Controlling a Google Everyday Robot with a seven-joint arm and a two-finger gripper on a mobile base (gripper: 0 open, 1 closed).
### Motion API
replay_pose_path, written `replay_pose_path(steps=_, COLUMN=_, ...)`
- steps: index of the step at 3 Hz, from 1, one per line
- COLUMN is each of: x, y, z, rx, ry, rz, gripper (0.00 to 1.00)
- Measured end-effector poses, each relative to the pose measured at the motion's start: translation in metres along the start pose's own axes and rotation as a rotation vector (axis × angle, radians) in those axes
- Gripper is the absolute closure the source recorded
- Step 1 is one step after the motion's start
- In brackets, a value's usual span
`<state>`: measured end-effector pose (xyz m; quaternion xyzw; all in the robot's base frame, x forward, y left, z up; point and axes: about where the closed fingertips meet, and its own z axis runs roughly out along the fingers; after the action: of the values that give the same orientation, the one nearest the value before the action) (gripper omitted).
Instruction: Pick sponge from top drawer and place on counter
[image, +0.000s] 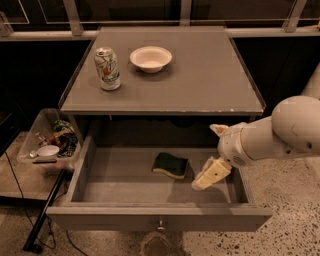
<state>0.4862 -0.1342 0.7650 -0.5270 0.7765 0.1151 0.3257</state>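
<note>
Drawer (125, 218) pulled open, sponge (170, 165) lying flat inside, near middle. End effector (205, 156) over drawer's right part, just beside sponge, fingers spread wide, holding nothing. Worktop (200, 75) carries can (107, 68), bowl (150, 58).

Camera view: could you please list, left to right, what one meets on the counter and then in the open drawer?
On the counter: can → bowl. In the drawer: sponge → gripper, which hangs over the drawer's right part, just right of the sponge.
</note>
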Motion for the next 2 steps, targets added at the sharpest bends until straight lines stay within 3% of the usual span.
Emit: replay_pose_path(steps=2, x=0.006, y=0.012, z=0.053, rx=-0.037, ry=-0.029, rz=0.027, gripper=0.00)
